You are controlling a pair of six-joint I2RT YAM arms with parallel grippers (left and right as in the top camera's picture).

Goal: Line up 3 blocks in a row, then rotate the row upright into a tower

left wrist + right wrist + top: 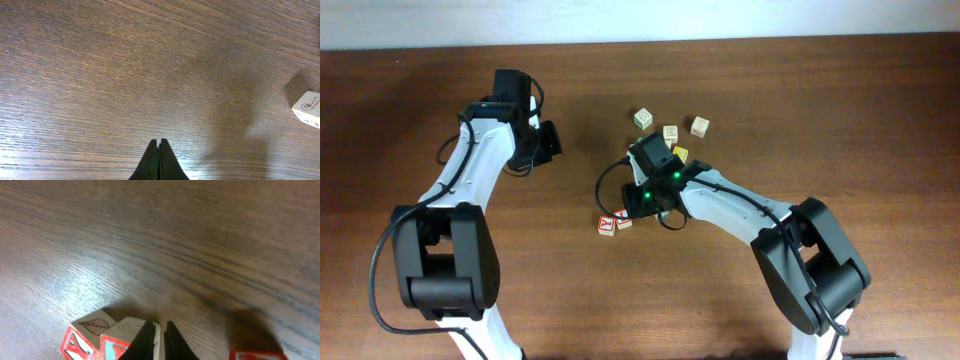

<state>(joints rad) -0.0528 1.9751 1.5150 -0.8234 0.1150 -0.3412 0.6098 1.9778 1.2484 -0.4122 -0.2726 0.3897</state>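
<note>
Right under the lens, my right gripper (159,337) is all but closed, only a sliver between the jaws, and I see nothing held in it. Two blocks (112,350) sit touching each other just left of its tips, red letter faces up, pale sides toward me. What may be a third block (257,355) shows as a red edge off to the tips' right, too cropped to read. My left gripper (160,152) is pinched tight and empty over bare table (100,75), with a lettered cube (307,107) well off to its right.

I judge these blocks light, stiff wood with slick painted faces. I would open wider and take one across two opposite flat sides, centred, never on corners. The touching pair leaves no finger room between them.
</note>
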